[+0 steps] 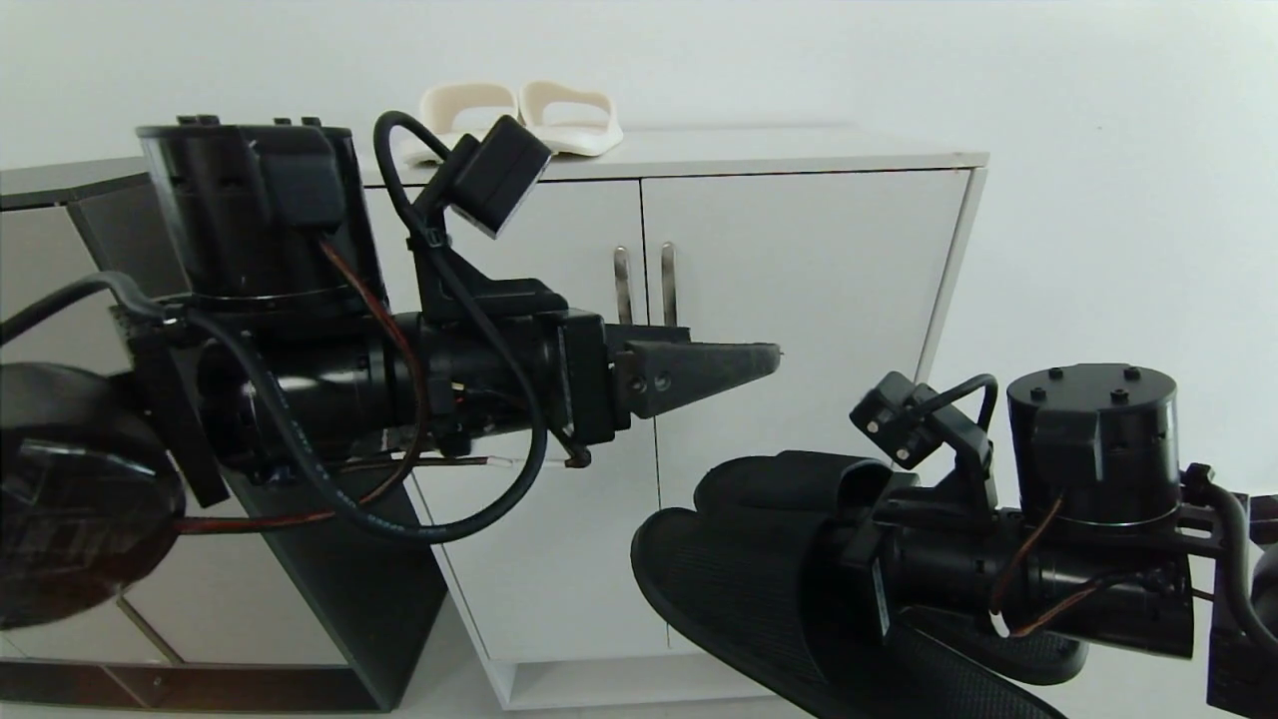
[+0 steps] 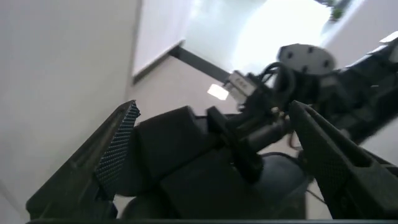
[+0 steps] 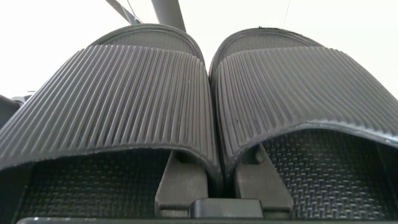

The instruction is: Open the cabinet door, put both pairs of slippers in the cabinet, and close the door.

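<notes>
The white cabinet (image 1: 799, 260) has both doors shut, with the two handles (image 1: 667, 285) side by side at the middle. White slippers (image 1: 519, 118) lie together on the cabinet top, toward its left end. The left end effector (image 1: 699, 371) is held level in front of the doors, just below the handles, with its fingers (image 2: 118, 149) spread apart and nothing between them. The right end effector (image 3: 221, 186) grips the black slippers (image 1: 739, 589), one finger under each strap, pinching the pair together in the air, low before the right door. A dark unit (image 1: 349, 599) stands against the cabinet's left side.
</notes>
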Controlling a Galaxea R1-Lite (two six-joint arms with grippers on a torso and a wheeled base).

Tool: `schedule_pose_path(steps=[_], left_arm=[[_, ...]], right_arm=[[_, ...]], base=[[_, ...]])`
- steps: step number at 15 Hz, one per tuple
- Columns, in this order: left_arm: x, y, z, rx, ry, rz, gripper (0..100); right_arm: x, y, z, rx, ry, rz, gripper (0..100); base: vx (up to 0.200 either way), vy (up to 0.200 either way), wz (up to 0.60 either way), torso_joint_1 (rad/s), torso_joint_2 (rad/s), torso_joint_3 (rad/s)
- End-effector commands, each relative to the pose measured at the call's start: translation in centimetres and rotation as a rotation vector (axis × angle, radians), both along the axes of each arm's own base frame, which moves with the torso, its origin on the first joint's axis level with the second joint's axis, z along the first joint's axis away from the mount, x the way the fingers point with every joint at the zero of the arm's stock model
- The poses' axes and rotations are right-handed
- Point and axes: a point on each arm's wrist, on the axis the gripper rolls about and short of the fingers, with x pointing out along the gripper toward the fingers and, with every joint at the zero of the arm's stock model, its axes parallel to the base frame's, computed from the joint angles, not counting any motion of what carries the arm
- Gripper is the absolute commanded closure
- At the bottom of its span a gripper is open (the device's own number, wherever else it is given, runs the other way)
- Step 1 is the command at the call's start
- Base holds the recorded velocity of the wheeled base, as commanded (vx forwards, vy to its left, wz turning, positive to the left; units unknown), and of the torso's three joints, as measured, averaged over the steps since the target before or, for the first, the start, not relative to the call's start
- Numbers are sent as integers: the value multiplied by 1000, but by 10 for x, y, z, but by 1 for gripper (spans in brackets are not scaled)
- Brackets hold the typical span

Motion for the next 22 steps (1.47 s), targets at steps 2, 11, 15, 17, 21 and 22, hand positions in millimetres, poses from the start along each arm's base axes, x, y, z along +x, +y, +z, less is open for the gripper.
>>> schedule_pose_path(steps=[2,11,15,17,21,22], left_arm=[[19,16,12,-63,73,-90,0],[81,9,-2,-40,57,119,0],[105,12,-5,-42,51,157,0],[108,11,-6,-42,51,157,0],[123,4,-16,-33,67,157,0],[125,3,-17,-33,69,157,0]], right_arm=[[0,0,-1,-3,3,1,100],[0,1,-3,-7,8,4,100],[0,1,-3,-6,8,5,100],[0,1,-3,-6,8,5,100],[0,1,-3,-6,8,5,100],[0,1,-3,-6,8,5,100]], base=[[0,0,0,0,0,0],[0,0,0,0,0,0],[0,0,0,0,0,0],[0,0,0,0,0,0],[0,0,0,0,0,0],[0,0,0,0,0,0]])
